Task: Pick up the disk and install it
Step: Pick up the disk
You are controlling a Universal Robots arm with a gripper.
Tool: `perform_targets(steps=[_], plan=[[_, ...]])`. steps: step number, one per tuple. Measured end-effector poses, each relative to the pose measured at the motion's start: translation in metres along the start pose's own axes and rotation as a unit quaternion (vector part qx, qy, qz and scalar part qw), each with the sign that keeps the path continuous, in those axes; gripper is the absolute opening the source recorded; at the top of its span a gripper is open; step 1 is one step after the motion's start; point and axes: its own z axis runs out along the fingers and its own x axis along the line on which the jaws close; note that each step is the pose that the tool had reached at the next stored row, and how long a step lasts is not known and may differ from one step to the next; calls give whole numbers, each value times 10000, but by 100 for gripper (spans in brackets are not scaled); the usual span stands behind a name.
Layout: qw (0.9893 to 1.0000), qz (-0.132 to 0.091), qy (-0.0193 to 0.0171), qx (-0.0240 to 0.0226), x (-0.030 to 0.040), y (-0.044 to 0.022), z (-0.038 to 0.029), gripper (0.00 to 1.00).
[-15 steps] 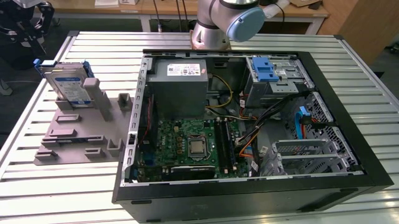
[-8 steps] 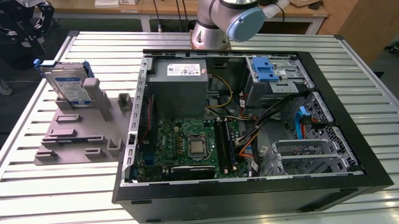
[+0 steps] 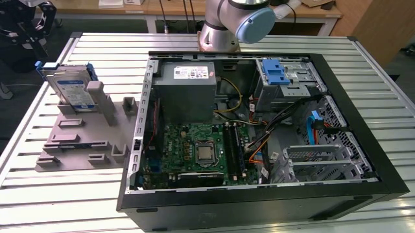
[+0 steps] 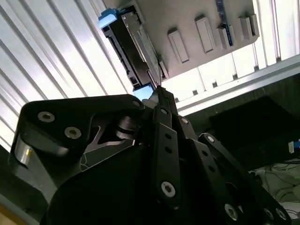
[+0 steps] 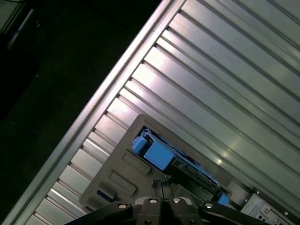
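The disk (image 3: 71,87) is a silver drive with a white-and-blue label and a blue frame. It stands on edge in a grey holder (image 3: 81,133) on the table, at the exterior view's left. My black gripper (image 3: 31,43) hangs just above and behind the disk's top end, apart from it. In both wrist views the fingertips (image 4: 157,90) meet in a point with nothing between them, aimed at the disk (image 4: 136,51). The first wrist view shows the disk's blue end (image 5: 157,153) just beyond my gripper (image 5: 159,183).
An open black computer case (image 3: 363,160) lies to the right of the holder, with a grey power supply (image 3: 184,92), a motherboard (image 3: 198,150) and a silver drive cage with a blue latch (image 3: 279,75). The arm's base (image 3: 224,29) stands behind it. The slatted metal table (image 3: 65,194) ends near the holder.
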Motion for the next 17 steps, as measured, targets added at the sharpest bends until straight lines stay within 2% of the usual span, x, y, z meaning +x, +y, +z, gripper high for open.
perform_targets(steps=[17], plan=[[9996,-267,-2,-4,9,0,0,11]])
